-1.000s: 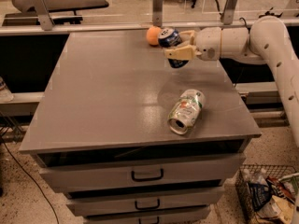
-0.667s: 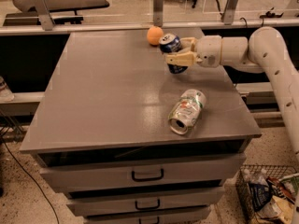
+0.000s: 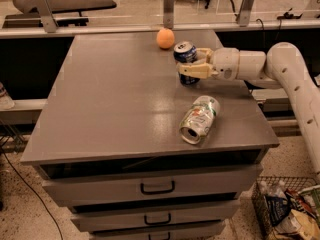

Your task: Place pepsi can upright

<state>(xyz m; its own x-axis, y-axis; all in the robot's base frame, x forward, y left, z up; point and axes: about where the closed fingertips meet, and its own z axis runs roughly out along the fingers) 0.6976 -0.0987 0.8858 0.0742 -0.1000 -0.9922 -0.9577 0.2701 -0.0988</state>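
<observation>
The pepsi can (image 3: 185, 53) is dark blue with a silver top. It stands upright near the table's back right, just in front of an orange ball. My gripper (image 3: 190, 64) reaches in from the right and is opening around the can, with one tan finger (image 3: 194, 70) across its front and the other behind it. The can's base is at or just above the tabletop; I cannot tell whether it touches.
An orange ball (image 3: 165, 38) sits near the back edge, close to the can. A green and silver can (image 3: 200, 119) lies on its side near the front right. The grey table (image 3: 110, 99) has drawers below. A basket of litter (image 3: 285, 209) stands on the floor at the right.
The gripper has carried the pepsi can slightly right and down toward the tabletop, and the can is more upright. The green and silver can and the ball have not moved.
</observation>
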